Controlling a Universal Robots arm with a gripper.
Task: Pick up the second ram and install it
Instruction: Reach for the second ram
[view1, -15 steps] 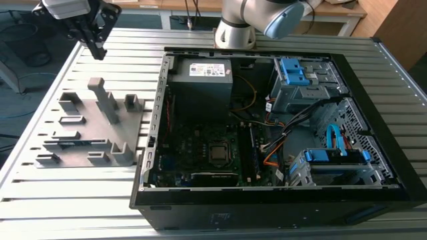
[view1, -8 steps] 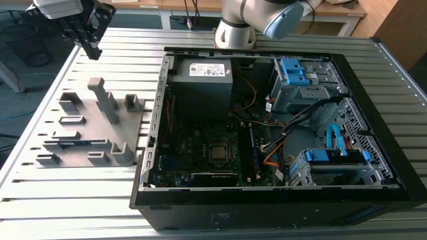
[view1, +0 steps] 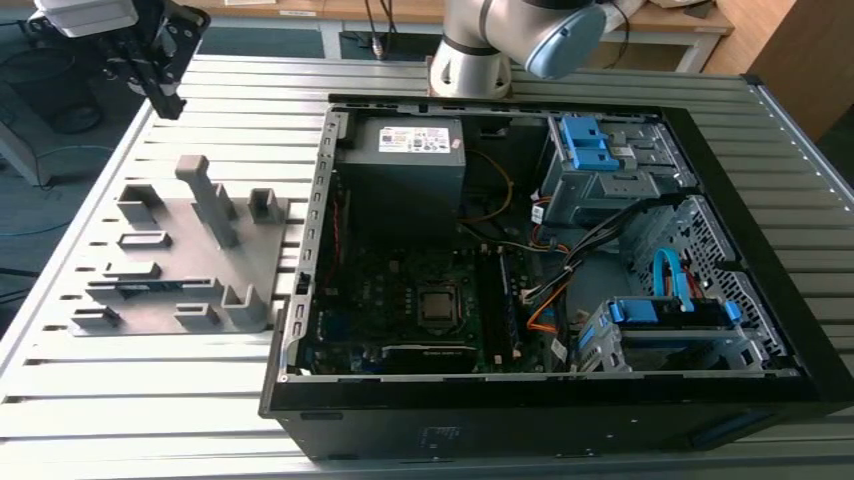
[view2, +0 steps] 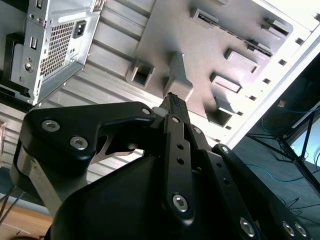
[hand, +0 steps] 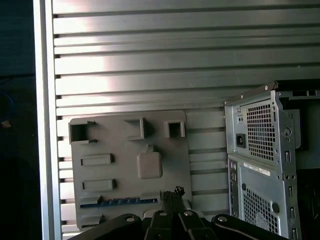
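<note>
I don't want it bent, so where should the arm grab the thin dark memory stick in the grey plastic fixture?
Pinch the thin dark memory stick across its two flat faces near mid-length, coming straight down. It seems to stand on edge in a slot of the grey plastic fixture, held at its ends, with its faces free along the middle.

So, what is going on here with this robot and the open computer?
One robot arm is working beside an open computer case on a slatted table. Its gripper hovers near a grey fixture that lies next to the case. A long, thin dark stick, apparently the second ram, sits in a slot of that fixture, close to the gripper in the first wrist view. It has not yet been picked up.
</note>
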